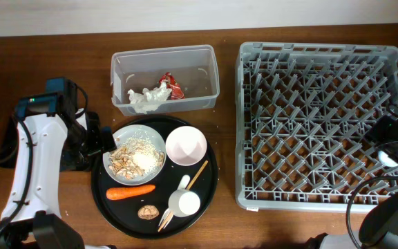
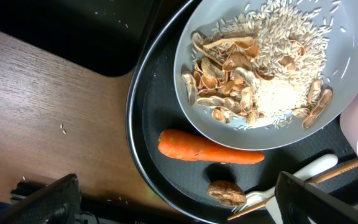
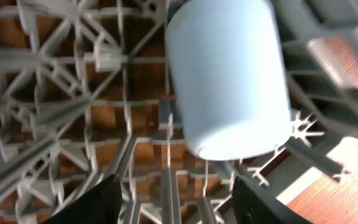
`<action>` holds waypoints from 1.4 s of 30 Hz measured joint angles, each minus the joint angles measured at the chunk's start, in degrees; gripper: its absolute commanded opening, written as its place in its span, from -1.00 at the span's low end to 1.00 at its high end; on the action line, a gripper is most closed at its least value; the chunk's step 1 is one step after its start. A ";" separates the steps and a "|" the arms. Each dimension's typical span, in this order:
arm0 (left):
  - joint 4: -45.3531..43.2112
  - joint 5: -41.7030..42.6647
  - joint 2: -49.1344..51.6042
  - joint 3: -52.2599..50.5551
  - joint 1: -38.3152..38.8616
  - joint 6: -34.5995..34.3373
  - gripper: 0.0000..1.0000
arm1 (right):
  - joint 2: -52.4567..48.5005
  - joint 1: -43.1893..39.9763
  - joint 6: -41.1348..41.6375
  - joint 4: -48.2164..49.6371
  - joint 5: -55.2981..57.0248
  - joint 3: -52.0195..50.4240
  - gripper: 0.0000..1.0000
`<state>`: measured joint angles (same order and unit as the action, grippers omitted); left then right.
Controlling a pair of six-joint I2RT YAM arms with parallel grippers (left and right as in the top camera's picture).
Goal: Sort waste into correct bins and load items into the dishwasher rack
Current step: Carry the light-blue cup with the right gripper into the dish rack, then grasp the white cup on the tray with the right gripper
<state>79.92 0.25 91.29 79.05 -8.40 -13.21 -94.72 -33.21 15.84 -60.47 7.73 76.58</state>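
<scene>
The round white plate (image 1: 135, 153) of beige food scraps (image 2: 263, 68), the pinkish-white bowl (image 1: 186, 145), the orange carrot (image 1: 130, 193), the small brown lump (image 2: 225, 193), the small white cup (image 1: 184, 203), the white fork (image 2: 303, 174) and the chopsticks (image 1: 197, 175) lie on the large round black tray (image 1: 209, 181). My left gripper (image 2: 179, 210) is open and empty above the tray's left rim, beside the plate. My right gripper (image 3: 176, 205) is open over the grey rack (image 1: 309, 55). The light blue cup (image 3: 229, 74) rests in the rack just beyond its fingers.
The clear tub (image 1: 206, 59) at the back holds a crumpled white napkin (image 1: 146, 97) and the red-and-silver wrapper (image 1: 171, 86). The shallow black tray (image 2: 73, 37) lies left of the round tray, mostly under my left arm. Rice grains are scattered on the wooden table (image 2: 36, 106).
</scene>
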 measured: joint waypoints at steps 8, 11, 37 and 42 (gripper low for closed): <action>0.02 0.00 0.00 0.00 0.00 0.00 0.99 | -2.34 -0.87 0.66 2.84 2.56 0.00 0.23; -0.02 0.00 0.00 0.00 0.02 0.00 0.99 | -2.51 -1.97 0.85 7.65 2.32 -0.26 0.24; 0.07 0.00 0.00 -0.04 0.02 0.00 0.99 | 11.32 26.97 -16.28 -22.82 -25.00 9.79 0.66; 0.00 0.00 0.00 -0.09 0.00 0.00 0.99 | 11.34 64.78 -10.60 -16.33 -25.86 4.11 0.79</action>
<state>79.92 0.25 91.29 78.96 -8.40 -13.21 -83.37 31.57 5.23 -76.79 -18.13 80.68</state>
